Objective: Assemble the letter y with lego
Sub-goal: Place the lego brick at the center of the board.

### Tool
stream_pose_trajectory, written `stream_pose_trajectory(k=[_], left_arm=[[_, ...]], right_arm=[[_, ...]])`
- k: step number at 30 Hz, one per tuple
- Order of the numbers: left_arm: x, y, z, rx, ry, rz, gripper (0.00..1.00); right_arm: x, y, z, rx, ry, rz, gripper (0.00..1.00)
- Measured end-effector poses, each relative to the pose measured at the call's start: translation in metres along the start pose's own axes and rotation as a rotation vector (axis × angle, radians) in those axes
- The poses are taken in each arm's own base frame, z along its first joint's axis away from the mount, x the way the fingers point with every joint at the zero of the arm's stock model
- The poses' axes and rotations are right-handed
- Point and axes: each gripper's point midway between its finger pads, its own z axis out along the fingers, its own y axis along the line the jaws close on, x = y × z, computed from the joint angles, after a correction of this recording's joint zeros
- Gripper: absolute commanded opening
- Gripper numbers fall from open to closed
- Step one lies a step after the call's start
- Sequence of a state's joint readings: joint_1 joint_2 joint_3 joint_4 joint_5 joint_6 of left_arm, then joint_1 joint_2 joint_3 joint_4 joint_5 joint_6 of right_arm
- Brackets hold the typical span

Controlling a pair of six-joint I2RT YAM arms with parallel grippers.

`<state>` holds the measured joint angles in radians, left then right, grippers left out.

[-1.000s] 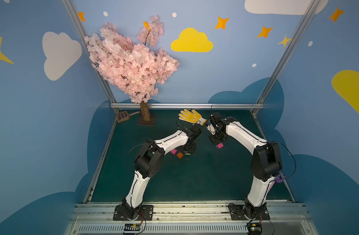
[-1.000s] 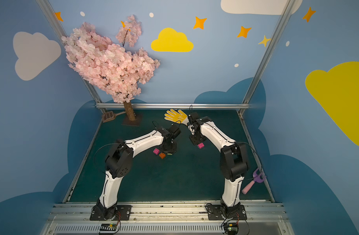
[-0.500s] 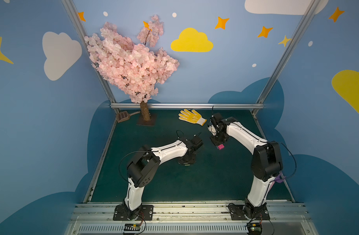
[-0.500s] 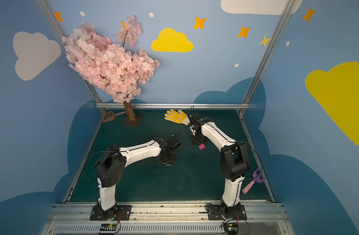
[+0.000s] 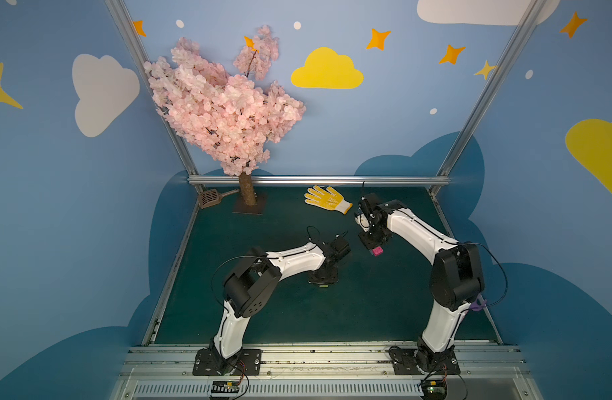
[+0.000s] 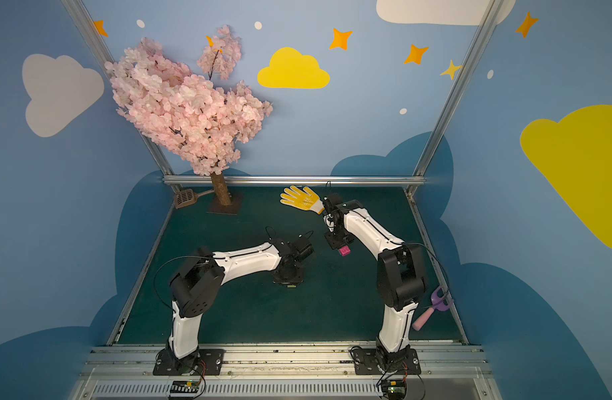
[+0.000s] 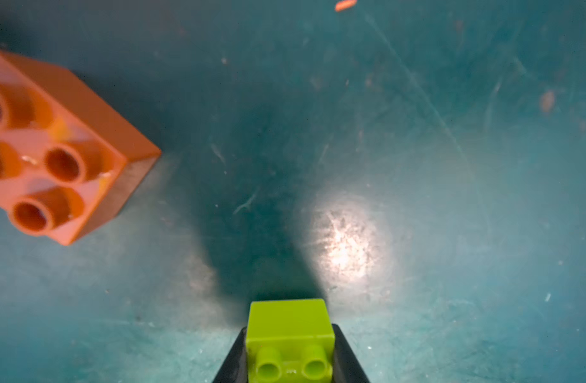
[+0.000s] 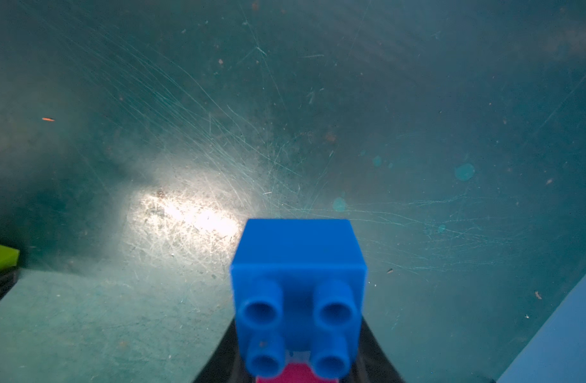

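Clamping the lime green brick low at the mat, the left gripper sits near-left of the raised right gripper, which grasps the dark blue brick joined to a pink brick.

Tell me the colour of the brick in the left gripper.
The brick is lime green, clearest in the left wrist view.

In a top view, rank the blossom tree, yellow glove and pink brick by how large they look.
1. blossom tree, by far the largest
2. yellow glove
3. pink brick, clearly the smallest
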<state>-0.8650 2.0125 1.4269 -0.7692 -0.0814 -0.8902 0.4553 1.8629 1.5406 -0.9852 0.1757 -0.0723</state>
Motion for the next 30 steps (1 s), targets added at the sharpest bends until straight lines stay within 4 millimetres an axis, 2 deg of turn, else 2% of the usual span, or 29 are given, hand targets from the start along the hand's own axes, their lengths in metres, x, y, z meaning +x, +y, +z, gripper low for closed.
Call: stream_pose_trajectory(k=[10,16,18,23,27,30], left_arm=[[0.003,0.000,0.002,-0.005,0.008,0.005,0.32],[0.004,-0.002,0.002,-0.018,0.010,0.020,0.39],[0.005,-0.001,0.001,-0.025,0.012,0.024,0.46],[0.001,-0.003,-0.004,-0.034,-0.001,0.029,0.86],[-0.004,-0.003,-0.014,-0.042,-0.019,0.026,0.92],[-0.017,-0.002,-0.039,-0.033,-0.068,0.025,0.94]], right_arm=[[0.001,0.002,0.001,-0.001,0.003,0.001,0.09],[0.001,0.003,0.001,-0.001,0.004,-0.001,0.09],[0.002,0.003,0.002,-0.002,0.007,-0.002,0.09],[0.002,0.003,0.002,-0.002,0.008,-0.003,0.09],[0.002,0.003,0.002,-0.002,0.007,-0.003,0.10],[0.002,0.006,0.001,-0.011,0.005,-0.014,0.10]])
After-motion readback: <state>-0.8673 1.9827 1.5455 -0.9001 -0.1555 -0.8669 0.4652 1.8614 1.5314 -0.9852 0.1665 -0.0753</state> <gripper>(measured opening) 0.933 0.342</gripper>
